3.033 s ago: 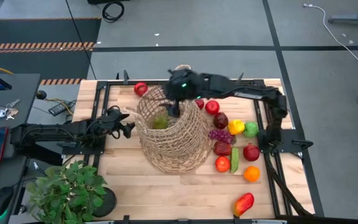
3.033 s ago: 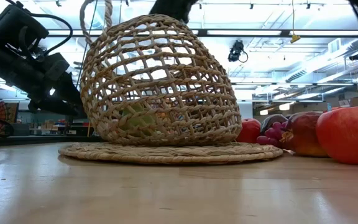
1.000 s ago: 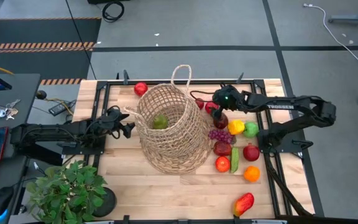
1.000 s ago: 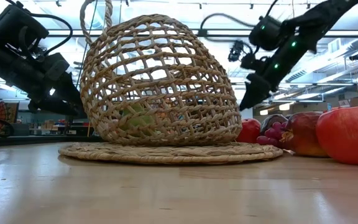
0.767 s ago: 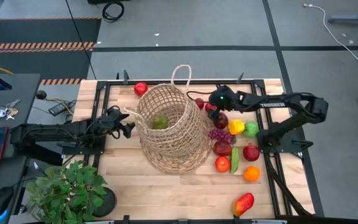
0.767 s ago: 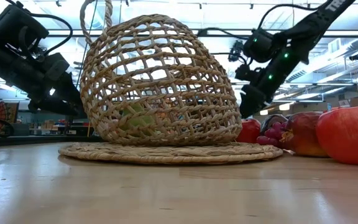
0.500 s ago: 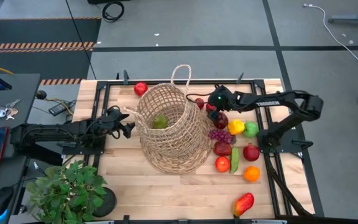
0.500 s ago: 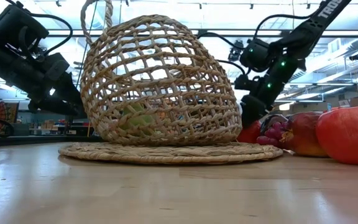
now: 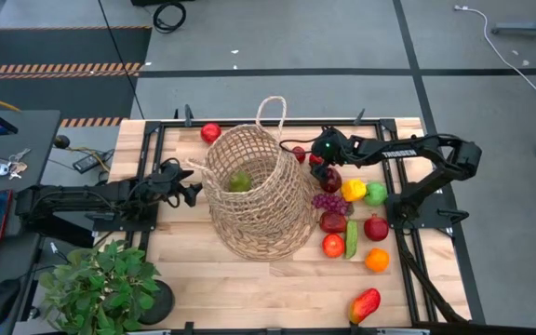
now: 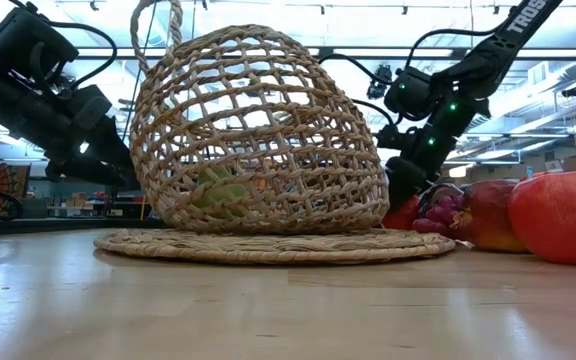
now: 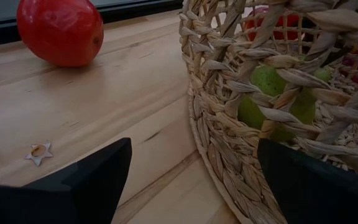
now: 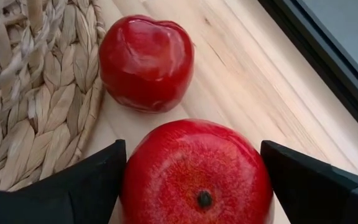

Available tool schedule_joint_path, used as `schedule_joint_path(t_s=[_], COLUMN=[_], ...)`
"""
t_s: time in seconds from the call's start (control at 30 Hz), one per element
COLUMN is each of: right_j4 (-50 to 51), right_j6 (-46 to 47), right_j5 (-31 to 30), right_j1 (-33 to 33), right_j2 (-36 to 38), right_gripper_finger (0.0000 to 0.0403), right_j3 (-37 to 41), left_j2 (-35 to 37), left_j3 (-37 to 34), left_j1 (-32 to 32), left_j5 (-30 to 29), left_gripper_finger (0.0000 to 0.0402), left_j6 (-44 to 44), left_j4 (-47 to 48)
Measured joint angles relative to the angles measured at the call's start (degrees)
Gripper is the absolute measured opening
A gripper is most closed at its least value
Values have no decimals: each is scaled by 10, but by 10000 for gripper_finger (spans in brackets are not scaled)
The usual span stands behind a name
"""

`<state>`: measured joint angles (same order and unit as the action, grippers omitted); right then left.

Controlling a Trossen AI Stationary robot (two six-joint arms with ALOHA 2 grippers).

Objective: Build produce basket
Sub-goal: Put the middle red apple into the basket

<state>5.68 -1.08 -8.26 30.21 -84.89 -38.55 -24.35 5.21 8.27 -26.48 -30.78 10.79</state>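
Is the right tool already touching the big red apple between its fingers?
Cannot tell. In the right wrist view the red apple fills the space between the open fingers; no clear gap or contact.

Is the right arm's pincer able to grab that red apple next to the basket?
Probably yes: the right pincer is open with a finger on each side of the apple, and nothing lies between them.

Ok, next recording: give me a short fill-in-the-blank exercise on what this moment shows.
1. The right gripper has its open jaws on either side of a red ____.
2. Through the weave of the basket, one ____-coloured fruit shows inside.
3. The left gripper waits beside the basket with its jaws ____.
4. Beyond the fruit between the right jaws lies a smaller red fruit, next to the woven ____ under the basket.

Missing words: apple; green; open; mat
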Motion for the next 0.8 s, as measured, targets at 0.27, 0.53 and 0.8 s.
schedule_joint_path(t_s=[0.27, 0.53, 0.8], right_j4=[19, 24, -2], right_j6=[0, 15, 64], right_j5=[7, 11, 25], right_j1=[0, 0, -7], right_j2=[28, 104, 219], right_gripper_finger=[350, 348, 348], right_j3=[4, 3, 3], left_j2=[0, 0, 0], left_j3=[0, 0, 0], left_j1=[0, 0, 0], left_j5=[0, 0, 0], left_gripper_finger=[357, 357, 357], left_j6=[0, 0, 0], left_j4=[0, 0, 0])
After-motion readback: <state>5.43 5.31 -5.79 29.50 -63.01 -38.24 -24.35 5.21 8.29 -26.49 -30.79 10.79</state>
